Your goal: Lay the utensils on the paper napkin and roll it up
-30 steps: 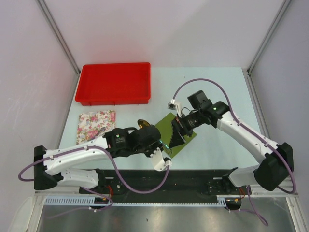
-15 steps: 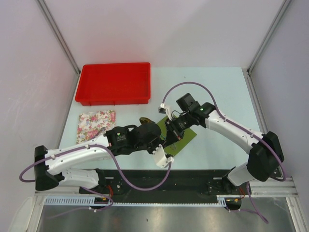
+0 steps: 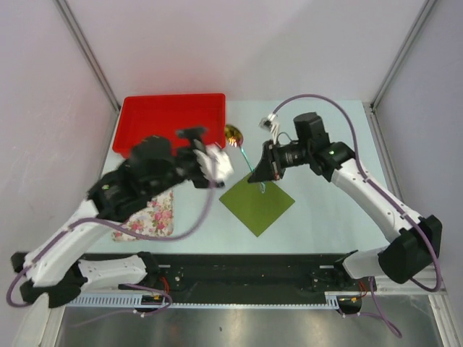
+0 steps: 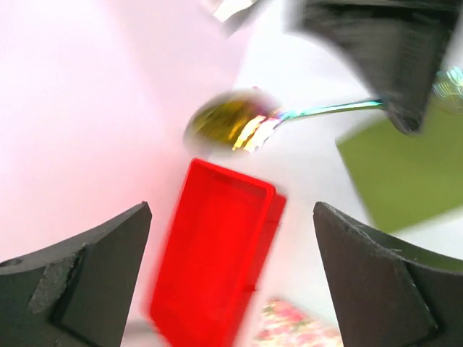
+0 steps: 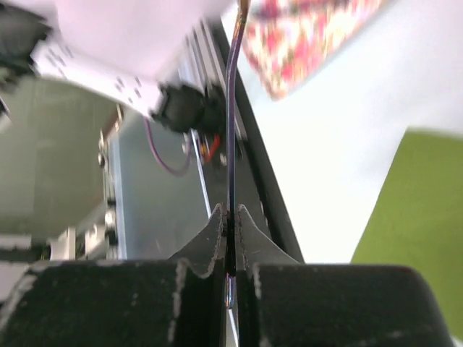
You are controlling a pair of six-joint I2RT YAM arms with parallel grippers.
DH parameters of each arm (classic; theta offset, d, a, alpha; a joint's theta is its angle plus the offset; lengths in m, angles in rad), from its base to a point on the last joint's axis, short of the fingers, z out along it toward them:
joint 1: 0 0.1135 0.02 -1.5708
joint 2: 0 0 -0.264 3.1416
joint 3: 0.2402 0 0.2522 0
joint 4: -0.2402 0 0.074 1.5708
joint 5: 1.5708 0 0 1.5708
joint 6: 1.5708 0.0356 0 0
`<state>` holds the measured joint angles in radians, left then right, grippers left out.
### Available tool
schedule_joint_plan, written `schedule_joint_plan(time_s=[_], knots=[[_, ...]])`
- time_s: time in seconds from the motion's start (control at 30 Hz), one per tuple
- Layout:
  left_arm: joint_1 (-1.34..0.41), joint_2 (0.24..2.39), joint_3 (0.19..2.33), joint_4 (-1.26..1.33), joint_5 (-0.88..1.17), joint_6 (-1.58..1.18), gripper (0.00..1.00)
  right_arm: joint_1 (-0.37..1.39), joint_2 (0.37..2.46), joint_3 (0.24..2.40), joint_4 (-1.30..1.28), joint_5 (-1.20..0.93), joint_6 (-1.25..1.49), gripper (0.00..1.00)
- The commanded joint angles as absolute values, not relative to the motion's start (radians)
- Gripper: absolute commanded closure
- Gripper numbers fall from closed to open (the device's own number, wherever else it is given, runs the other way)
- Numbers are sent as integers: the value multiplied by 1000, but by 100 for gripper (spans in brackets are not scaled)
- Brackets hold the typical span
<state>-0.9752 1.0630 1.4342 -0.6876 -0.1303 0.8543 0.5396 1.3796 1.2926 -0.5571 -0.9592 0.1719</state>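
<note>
One of the utensils, a spoon (image 3: 233, 134) with a golden bowl and a slim iridescent handle, hangs in the air, its bowl just right of the red tray. My right gripper (image 3: 260, 173) is shut on its handle (image 5: 231, 144), above the far corner of the paper napkin (image 3: 257, 204), which lies flat and olive-green on the table. My left gripper (image 3: 221, 160) is raised, blurred, and open with nothing between its fingers (image 4: 79, 282). In the left wrist view the spoon (image 4: 231, 123) shows ahead, apart from my fingers. The napkin (image 5: 419, 217) also shows in the right wrist view.
A red tray (image 3: 170, 123) sits at the far left of the table. A floral cloth (image 3: 152, 213) lies nearer, partly hidden under my left arm. The enclosure walls rise on both sides, and the arm bases line the near edge.
My right gripper shut on the spoon's handle and lifted it up and away. My left gripper let go, opened wide and swung up and back to the left.
</note>
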Motion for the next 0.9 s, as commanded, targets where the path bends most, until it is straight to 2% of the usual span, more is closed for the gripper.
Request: schedule_joint_plan(time_s=[0.0, 0.03, 0.07, 0.1, 0.17, 0.2, 0.3, 0.33, 0.37, 0.53, 0.77, 0.87], knots=[[-688, 973, 1529, -623, 38, 280, 1, 511, 1276, 1335, -206, -965, 434, 100], [-625, 959, 1519, -614, 78, 200, 0, 506, 1269, 1338, -183, -957, 468, 100], [-477, 942, 1502, -580, 142, 48, 0, 497, 1263, 1336, -167, -948, 478, 100], [-404, 904, 1477, -553, 307, -31, 0, 492, 1261, 1339, -155, -942, 486, 100], [-208, 861, 1361, -432, 449, -273, 0, 479, 1262, 1338, -163, -928, 497, 100], [-154, 823, 1312, -376, 575, -355, 1, 471, 1261, 1330, -150, -927, 515, 100], [-22, 776, 1113, -119, 754, -670, 3, 448, 1250, 1273, -80, -943, 630, 100], [-5, 763, 1021, -51, 779, -799, 4, 451, 1249, 1253, -68, -948, 652, 100], [-5, 756, 985, 60, 791, -840, 5, 454, 1246, 1241, -45, -957, 701, 100], [-5, 775, 828, 277, 841, -1029, 10, 498, 1244, 1167, 146, -959, 847, 100], [-116, 793, 726, 523, 818, -1069, 13, 563, 1288, 1180, 164, -953, 810, 100], [-143, 814, 703, 595, 783, -1098, 19, 594, 1325, 1199, 178, -963, 810, 100]])
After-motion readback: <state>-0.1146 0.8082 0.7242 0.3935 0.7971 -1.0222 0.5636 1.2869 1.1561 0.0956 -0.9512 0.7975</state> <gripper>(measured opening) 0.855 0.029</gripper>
